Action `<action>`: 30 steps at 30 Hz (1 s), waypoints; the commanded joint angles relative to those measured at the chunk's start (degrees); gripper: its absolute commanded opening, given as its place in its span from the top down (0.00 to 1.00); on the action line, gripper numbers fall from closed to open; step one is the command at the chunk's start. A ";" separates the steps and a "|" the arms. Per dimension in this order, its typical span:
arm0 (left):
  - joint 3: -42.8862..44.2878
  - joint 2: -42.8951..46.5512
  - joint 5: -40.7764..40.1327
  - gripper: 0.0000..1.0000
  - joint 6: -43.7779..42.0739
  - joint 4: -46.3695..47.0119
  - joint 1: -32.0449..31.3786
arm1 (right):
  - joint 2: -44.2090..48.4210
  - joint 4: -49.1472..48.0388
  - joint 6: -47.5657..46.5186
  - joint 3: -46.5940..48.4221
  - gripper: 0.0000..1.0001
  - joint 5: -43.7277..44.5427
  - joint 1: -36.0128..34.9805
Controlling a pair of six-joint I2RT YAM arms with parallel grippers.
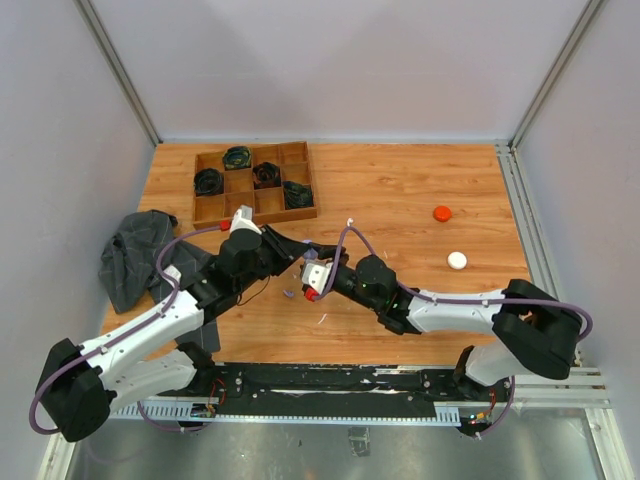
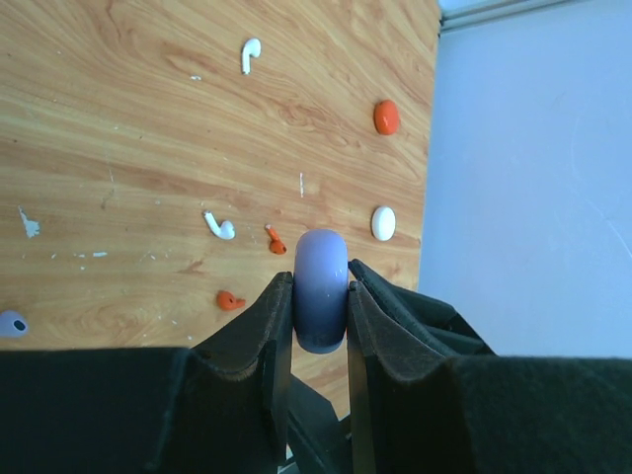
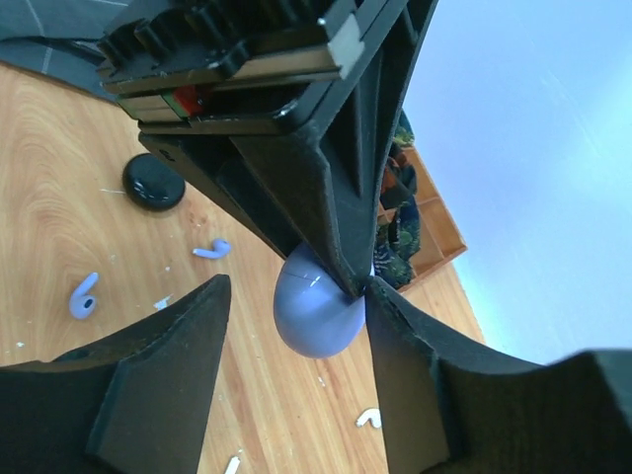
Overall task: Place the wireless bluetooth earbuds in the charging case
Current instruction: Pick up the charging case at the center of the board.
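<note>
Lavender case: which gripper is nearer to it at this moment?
Left. The left gripper is shut on the lavender case; the right gripper is open, its fingers standing on either side of it.

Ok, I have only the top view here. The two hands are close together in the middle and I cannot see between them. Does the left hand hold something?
Observer: Yes. The left wrist view shows the left hand shut on a round lavender case, pinched by its flat faces.
Operator: And the right hand, is it gripping the case too?
Observer: No. The right hand is open, with its fingers on either side of the case.
Operator: Is an earbud of the same colour near?
Observer: Yes. A lavender earbud lies loose on the table, close to a black puck.
</note>
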State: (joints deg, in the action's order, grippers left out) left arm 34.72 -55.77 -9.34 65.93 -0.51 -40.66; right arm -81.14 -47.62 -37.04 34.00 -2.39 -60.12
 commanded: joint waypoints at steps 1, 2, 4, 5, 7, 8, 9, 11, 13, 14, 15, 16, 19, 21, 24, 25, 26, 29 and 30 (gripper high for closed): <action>1.64 0.93 -3.69 1.00 2.23 -0.67 -0.64 | -2.40 -7.42 -5.12 -0.80 0.44 6.72 -2.61; 1.54 1.19 -4.05 1.00 2.56 -0.94 -0.64 | -2.89 -8.33 -5.90 -1.03 0.46 7.65 -3.10; 1.05 1.80 -5.04 1.00 3.58 -1.50 -0.64 | -3.77 -10.48 -6.88 -1.65 0.48 9.44 -3.78; 0.72 2.11 -5.45 1.00 4.09 -1.63 -0.64 | -4.10 -11.39 -7.18 -1.95 0.50 10.11 -3.98; 0.10 2.66 -6.20 1.00 5.08 -1.75 -0.65 | -4.72 -12.82 -7.93 -2.27 0.51 11.36 -4.50; -0.08 2.88 -6.38 1.00 5.38 -1.72 -0.64 | -4.99 -13.27 -8.27 -2.46 0.52 11.84 -4.75; -0.30 3.00 -6.39 1.00 5.57 -1.64 -0.64 | -5.25 -13.55 -8.51 -2.46 0.53 12.31 -4.93; -0.29 2.97 -6.28 1.00 5.78 -1.66 -0.64 | -5.77 -13.88 -8.89 -2.38 0.54 12.81 -5.10; -0.21 2.72 -5.93 1.00 5.79 -1.51 -0.64 | -6.14 -14.49 -9.14 -2.35 0.57 13.26 -5.39; -0.21 2.54 -5.80 1.00 5.85 -1.46 -0.64 | -6.31 -14.93 -9.33 -2.31 0.59 13.43 -5.56; -0.20 2.41 -5.61 1.00 5.93 -1.46 -0.64 | -6.56 -15.38 -9.44 -2.28 0.61 13.65 -5.74; -0.21 2.22 -5.41 1.00 5.98 -1.41 -0.64 | -6.75 -15.76 -9.53 -2.22 0.62 13.84 -5.84; -0.48 1.90 -4.70 1.00 6.22 -1.01 -0.64 | -7.34 -16.90 -9.82 -2.01 0.67 14.76 -6.11; -0.60 1.89 -4.42 0.99 6.29 -0.73 -0.64 | -7.98 -18.65 -9.84 -2.17 0.70 15.56 -6.15; -0.83 1.95 -4.16 0.98 6.29 -0.43 -0.64 | -8.72 -20.23 -9.82 -2.20 0.75 16.18 -6.15; -0.90 1.98 -4.15 0.98 6.18 -0.19 -0.64 | -8.81 -20.38 -9.61 -2.18 0.76 16.11 -6.15; -0.94 1.98 -4.23 0.98 5.96 -0.04 -0.64 | -8.72 -20.22 -9.32 -2.18 0.74 15.86 -6.15; -0.83 2.18 -5.01 1.00 3.52 0.13 -0.64 | -7.76 -18.19 -7.84 -2.26 0.63 15.34 -6.15; -0.77 2.35 -5.25 1.00 2.30 0.16 -0.64 | -7.08 -17.18 -7.16 -2.46 0.60 14.95 -6.11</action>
State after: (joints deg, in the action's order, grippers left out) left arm 34.30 -53.84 -13.82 71.33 -2.68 -40.73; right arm -89.60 -63.57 -46.33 32.18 12.93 -65.25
